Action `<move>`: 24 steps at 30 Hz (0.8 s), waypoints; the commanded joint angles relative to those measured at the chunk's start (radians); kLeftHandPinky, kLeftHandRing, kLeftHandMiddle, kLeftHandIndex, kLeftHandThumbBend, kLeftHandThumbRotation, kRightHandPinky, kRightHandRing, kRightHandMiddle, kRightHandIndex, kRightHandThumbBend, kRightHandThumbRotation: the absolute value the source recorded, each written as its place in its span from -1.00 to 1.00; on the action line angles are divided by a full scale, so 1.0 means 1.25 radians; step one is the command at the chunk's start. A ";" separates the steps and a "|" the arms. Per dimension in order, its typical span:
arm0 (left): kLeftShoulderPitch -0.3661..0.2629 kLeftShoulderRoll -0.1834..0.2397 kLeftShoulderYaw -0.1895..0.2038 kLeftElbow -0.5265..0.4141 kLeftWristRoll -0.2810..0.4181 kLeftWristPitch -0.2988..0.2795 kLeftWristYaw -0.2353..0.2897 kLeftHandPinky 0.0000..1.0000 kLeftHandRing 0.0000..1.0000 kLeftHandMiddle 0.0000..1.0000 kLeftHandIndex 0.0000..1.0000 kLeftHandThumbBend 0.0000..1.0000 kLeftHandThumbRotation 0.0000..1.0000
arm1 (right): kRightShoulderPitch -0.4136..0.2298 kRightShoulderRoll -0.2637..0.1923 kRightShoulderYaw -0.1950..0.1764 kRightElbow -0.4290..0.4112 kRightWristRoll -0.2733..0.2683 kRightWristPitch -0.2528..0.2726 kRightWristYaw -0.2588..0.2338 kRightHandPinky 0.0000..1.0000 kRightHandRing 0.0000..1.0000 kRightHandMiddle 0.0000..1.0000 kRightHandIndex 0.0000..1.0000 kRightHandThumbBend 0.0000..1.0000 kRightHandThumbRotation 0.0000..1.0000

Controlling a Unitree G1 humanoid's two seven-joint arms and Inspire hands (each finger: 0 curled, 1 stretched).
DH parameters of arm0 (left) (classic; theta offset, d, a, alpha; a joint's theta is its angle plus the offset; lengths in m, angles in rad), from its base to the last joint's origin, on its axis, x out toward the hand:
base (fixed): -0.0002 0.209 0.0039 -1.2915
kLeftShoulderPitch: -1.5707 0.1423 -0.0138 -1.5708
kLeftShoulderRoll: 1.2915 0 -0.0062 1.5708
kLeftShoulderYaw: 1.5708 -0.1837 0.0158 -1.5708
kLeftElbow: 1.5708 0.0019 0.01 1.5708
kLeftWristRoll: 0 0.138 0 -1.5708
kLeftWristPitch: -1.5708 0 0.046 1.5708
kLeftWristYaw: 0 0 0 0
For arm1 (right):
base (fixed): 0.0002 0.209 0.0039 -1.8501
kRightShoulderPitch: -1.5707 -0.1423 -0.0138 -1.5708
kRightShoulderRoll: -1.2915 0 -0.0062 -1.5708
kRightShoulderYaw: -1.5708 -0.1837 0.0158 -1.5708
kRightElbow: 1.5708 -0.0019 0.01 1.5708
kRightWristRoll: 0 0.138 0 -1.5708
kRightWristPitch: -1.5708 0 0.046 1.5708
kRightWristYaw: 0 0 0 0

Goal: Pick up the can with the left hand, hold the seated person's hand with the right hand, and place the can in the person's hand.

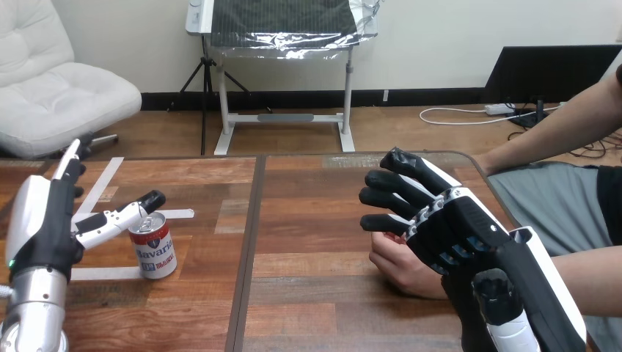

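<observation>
A red and white can (153, 246) stands upright on the wooden table (308, 205) at the left. My left hand (51, 220) is just left of it, open, with its thumb reaching toward the can's top and its fingers pointing up and away. My right hand (440, 220) hovers at the right, open with fingers spread and slightly bent, above the person's hand (400, 264). The person's hand rests on the table under my right hand, partly hidden by it. I cannot tell whether the two touch.
White tape strips (99, 187) mark the table around the can. The person's forearms (543, 139) come in from the right edge. A seam (249, 242) runs down the tabletop's middle.
</observation>
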 commanded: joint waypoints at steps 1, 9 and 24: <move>-0.070 0.032 -0.025 0.021 0.003 0.006 -0.014 0.58 0.78 0.84 0.87 0.90 0.16 | -0.024 0.005 -0.005 -0.022 0.005 -0.015 -0.003 0.53 0.66 0.68 0.73 0.56 0.62; -0.097 0.037 -0.041 0.065 -0.006 -0.002 -0.038 0.53 0.75 0.81 0.84 0.87 0.09 | -0.024 0.004 -0.006 -0.025 0.001 -0.015 -0.004 0.54 0.66 0.68 0.73 0.53 0.62; -0.126 0.024 -0.068 0.101 -0.013 0.034 -0.057 0.51 0.72 0.75 0.79 0.95 0.06 | -0.030 0.009 -0.003 -0.021 0.001 -0.022 -0.005 0.48 0.60 0.65 0.70 0.59 0.71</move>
